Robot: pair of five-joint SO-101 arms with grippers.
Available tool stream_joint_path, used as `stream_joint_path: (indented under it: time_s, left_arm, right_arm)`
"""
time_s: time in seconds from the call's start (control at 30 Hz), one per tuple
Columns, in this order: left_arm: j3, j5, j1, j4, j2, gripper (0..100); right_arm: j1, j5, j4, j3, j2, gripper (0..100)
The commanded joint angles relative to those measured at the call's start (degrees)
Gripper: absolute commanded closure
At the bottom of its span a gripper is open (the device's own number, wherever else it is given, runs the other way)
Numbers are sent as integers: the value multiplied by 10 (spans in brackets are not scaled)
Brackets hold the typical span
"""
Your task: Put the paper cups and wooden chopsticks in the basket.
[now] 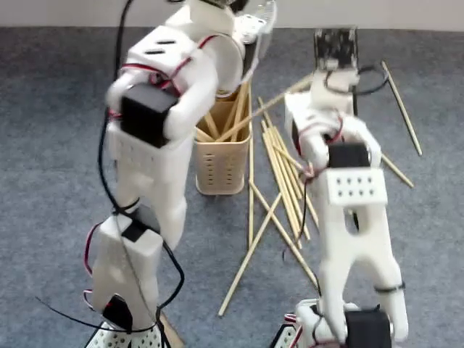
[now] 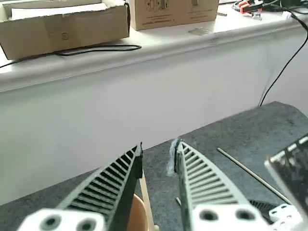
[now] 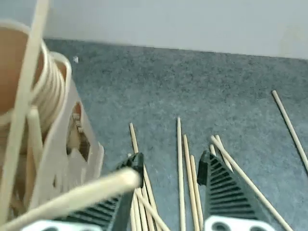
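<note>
Right wrist view, gripper (image 3: 171, 161) parted, touching chopstick (image 3: 82, 195)

Grey carpet (image 1: 58, 145) is covering the whole work surface in the high view, with a white wall strip (image 1: 72, 11) running along the top edge. In the left wrist view, a white ledge (image 2: 192, 41) is carrying an open cardboard box (image 2: 62, 26), a second box (image 2: 175, 12) and red-handled tools (image 2: 248, 6). A black cable (image 2: 96, 49) is lying beside the open box, and another cable (image 2: 284, 67) is hanging down the wall.

Grey carpet (image 1: 58, 181): basket (image 1: 221, 163), chopsticks (image 1: 279, 174).
</note>
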Motion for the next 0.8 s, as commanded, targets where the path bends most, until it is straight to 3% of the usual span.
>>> stream_joint_path:
  time_s: [0.0, 0.2, 0.4, 0.6, 0.77]
  left_arm:
    - [-34, -3, -59, 4, -51, 857]
    - [-33, -3, -201, 22, -66, 857]
    - [-33, -3, -291, 29, -66, 857]
    - [-33, -4, -333, 89, -65, 857]
    - [-32, -4, -335, 111, -65, 857]
  right_arm:
    - [-10, -27, 30, -166, 74, 814]
    - [-72, -25, 108, -382, 235, 814]
    - [-130, -22, 213, -588, 341, 814]
    - [-132, 95, 463, -663, 378, 814]
    - [-132, 105, 573, -824, 340, 814]
